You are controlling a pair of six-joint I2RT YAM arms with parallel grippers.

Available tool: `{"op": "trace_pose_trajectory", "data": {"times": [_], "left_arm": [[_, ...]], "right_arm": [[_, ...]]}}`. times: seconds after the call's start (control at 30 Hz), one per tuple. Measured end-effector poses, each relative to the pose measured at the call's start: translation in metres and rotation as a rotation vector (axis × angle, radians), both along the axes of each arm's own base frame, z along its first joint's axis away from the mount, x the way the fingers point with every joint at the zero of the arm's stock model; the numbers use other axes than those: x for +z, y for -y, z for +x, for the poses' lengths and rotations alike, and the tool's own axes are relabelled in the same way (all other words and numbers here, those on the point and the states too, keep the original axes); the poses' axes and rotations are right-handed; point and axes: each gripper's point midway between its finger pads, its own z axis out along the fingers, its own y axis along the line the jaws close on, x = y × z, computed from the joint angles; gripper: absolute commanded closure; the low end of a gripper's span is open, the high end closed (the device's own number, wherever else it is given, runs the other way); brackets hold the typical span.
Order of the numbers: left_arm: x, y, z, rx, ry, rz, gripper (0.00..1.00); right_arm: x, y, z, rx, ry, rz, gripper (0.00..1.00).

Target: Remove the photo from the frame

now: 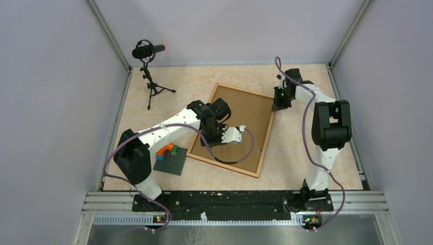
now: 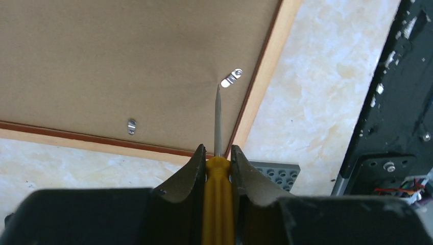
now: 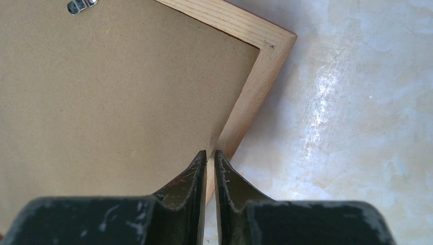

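A pale, marbled table (image 1: 306, 153) sits inside plain lilac-grey walls, with a microphone (image 1: 148, 51) on a small tripod in the far left corner. The frame (image 1: 253, 109) lies face down in the middle of the table, its brown backboard upward and its wooden border all round. The photo cannot be seen in any view. It is presumably under that backboard, so it is not out yet.

The left tool (image 2: 218, 150) is clenched on the yellow handle of a screwdriver (image 2: 218, 178). The grey shaft reaches out over the backboard and its tip ends just short of a small metal clip (image 2: 231, 78) beside the border. A second clip (image 2: 131, 126) sits along the neighbouring side. Whether either clip has been turned clear of the board is too small to tell.

The right tool (image 3: 210, 155) is at the frame's far right corner with its fingers drawn almost together and nothing between them. It is over the wooden border, seemingly to steady it, though I cannot tell if it touches.

By my reading the work is at an early stage. The frame is turned over and the screwdriver is in hand, but the backboard is in place. The clips have to be freed, the board lifted and the photo drawn out.

A grey baseplate (image 1: 171, 163) with coloured bricks (image 1: 167, 149) lies beside the frame's near left corner.
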Motion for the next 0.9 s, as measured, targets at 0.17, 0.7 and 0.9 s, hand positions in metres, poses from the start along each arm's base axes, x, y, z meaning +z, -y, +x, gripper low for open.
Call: {"op": "trace_pose_trajectory", "data": {"times": [0.17,0.7,0.9], "left_arm": [[0.002,-0.008,-0.010,-0.054,-0.030,0.021,1.00],[-0.006,-0.004,-0.010,-0.081,-0.071,0.048,1.00],[-0.006,-0.001,-0.011,-0.083,-0.073,0.042,1.00]], "right_arm": [[0.000,0.000,0.000,0.001,0.000,0.001,0.90],[0.000,0.000,0.000,0.001,-0.001,0.001,0.90],[0.000,0.000,0.000,0.001,0.000,0.002,0.90]]}}
